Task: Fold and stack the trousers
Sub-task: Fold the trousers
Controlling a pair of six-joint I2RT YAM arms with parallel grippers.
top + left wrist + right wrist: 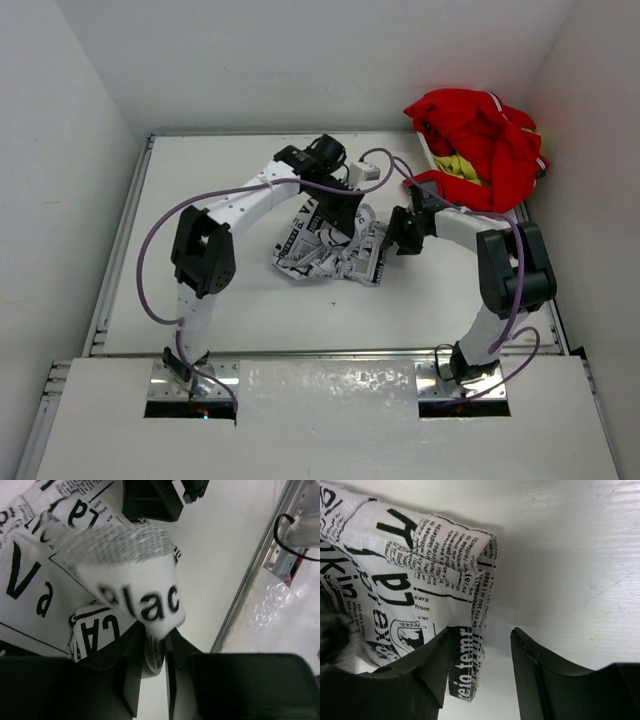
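The trousers (330, 252), white with black newspaper print, lie crumpled in a heap at the table's middle. My left gripper (345, 222) is over the heap's far side, shut on a fold of the trousers (150, 605) that rises between its fingers (130, 660). My right gripper (397, 240) is at the heap's right edge, open. A hem strip of the trousers (470, 645) hangs against its left finger (432, 670), with a bare gap to the right finger (535, 675).
A red garment with a yellow piece (478, 140) is piled in a white bin at the far right corner. Metal rails (120, 240) line the white table's left and right edges. White walls stand close around.
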